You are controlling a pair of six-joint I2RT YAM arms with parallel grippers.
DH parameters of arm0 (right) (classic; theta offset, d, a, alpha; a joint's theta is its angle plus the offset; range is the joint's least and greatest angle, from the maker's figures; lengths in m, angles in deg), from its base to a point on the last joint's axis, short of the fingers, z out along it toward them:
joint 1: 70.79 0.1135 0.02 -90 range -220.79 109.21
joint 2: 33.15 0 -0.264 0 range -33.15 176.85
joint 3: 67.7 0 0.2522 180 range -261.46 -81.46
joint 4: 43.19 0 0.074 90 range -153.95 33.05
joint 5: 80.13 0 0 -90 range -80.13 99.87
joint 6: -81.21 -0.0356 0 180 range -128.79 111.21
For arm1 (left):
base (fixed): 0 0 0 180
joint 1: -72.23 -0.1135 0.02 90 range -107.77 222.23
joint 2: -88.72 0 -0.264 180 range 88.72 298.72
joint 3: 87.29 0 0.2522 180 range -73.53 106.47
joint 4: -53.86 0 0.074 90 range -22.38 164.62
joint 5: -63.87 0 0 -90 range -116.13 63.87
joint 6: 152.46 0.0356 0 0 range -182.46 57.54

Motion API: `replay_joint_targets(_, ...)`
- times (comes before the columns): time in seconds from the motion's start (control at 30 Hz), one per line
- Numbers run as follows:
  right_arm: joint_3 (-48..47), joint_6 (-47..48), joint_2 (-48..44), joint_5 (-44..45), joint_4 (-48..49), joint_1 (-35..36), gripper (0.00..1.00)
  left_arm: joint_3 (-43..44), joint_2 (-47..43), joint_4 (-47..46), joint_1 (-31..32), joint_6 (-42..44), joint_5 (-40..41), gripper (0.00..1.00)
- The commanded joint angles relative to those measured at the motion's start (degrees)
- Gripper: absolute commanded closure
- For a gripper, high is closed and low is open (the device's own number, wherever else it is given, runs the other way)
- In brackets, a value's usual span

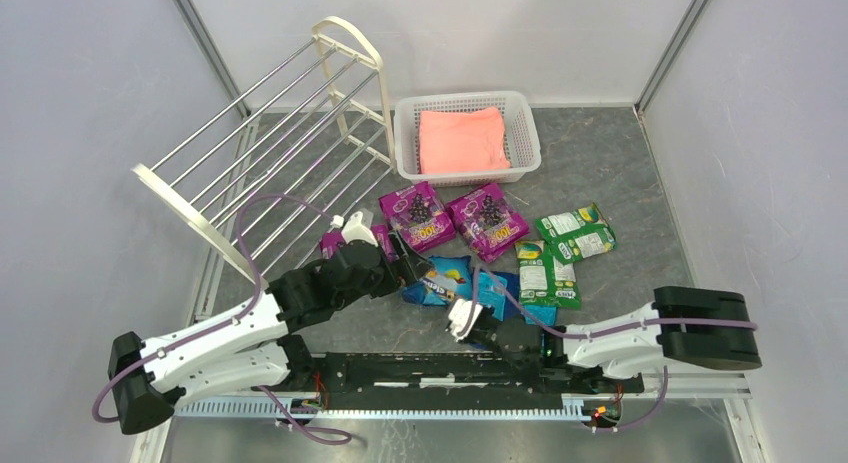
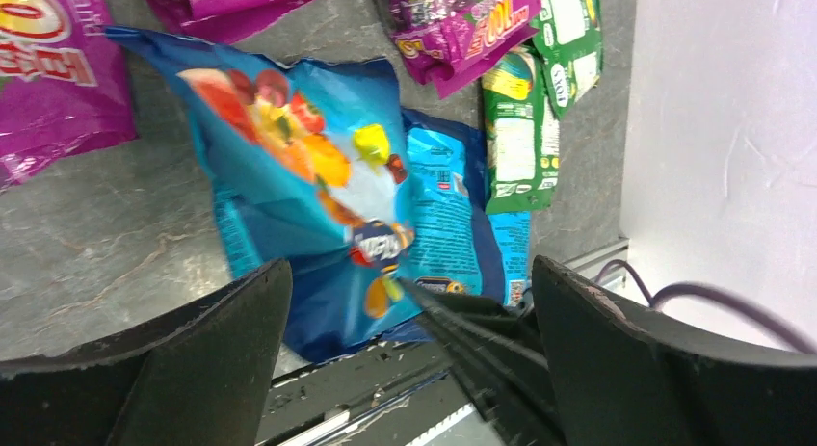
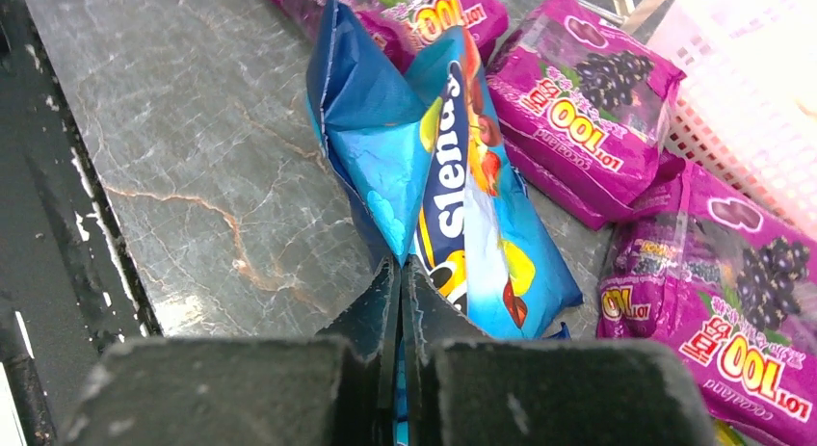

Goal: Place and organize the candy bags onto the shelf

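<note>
Grey marbled tabletop, walled in white: the shelf (image 1: pixel 190 218) stands at far left, no bag visible on its rods. Right of it the left gripper (image 2: pixel 409 273) hangs with fingers spread wide, holding nothing, the large blue bag (image 3: pixel 385 167) just beyond its tips. The right gripper (image 3: pixel 400 273), jaws pressed together, pinches that bag's near edge and props it up crumpled, likely offering it to the arm nearer the shelf. Purple bags (image 1: pixel 418 215) lie just beyond, green bags (image 1: pixel 575 233) farther right.
</note>
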Motion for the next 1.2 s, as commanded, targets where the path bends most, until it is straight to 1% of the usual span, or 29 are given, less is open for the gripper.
replay_joint_targets(0.0,4.6,-5.6,-7.5,-6.2,7.9,-5.3,1.0,-0.6,-1.6,4.1,-0.6,1.7,2.6,0.0)
replay_joint_targets(0.07,7.0,-6.9,-10.1,-10.7,10.1,-7.8,1.0,-2.6,-1.8,3.2,-1.1,-0.2,1.3,0.0)
replay_joint_targets(0.17,9.4,-7.7,-13.0,-13.4,11.1,-10.3,1.0,-6.5,-2.1,-1.1,-2.7,-4.2,-2.4,0.0)
replay_joint_targets(0.33,10.3,-7.8,-15.1,-15.0,10.6,-11.4,1.0,-12.5,-1.5,-14.4,-8.0,-13.7,-11.0,0.0)
replay_joint_targets(0.4,10.3,-7.9,-15.2,-15.6,10.6,-11.5,1.0,-13.0,0.1,-18.2,-10.2,-14.9,-14.0,0.0)
replay_joint_targets(0.53,10.1,-8.3,-14.8,-16.6,10.8,-11.6,1.0,-11.6,5.1,-20.4,-11.2,-16.5,-17.3,0.0)
replay_joint_targets(0.7,10.0,-8.2,-14.2,-16.9,11.7,-11.5,1.0,-16.0,11.1,-30.4,-11.2,-24.7,-22.6,0.0)
replay_joint_targets(0.73,10.0,-8.2,-14.1,-16.9,11.9,-11.7,1.0,-16.6,12.4,-31.3,-11.1,-25.7,-23.2,0.0)
replay_joint_targets(0.93,10.0,-8.2,-13.9,-17.2,11.9,-11.7,1.0,-15.9,18.0,-33.9,-10.1,-26.6,-23.1,0.0)
replay_joint_targets(1.0,10.1,-8.1,-14.3,-16.9,11.6,-11.7,1.0,-15.0,18.4,-30.6,-9.9,-26.0,-21.9,0.0)
replay_joint_targets(1.1,10.3,-8.1,-15.4,-16.5,11.1,-11.8,1.0,-15.3,15.8,-24.2,-8.8,-25.4,-17.0,0.0)
replay_joint_targets(1.17,10.3,-8.1,-15.8,-16.5,11.1,-12.0,1.0,-17.1,13.8,-23.6,-8.7,-26.1,-16.6,0.0)
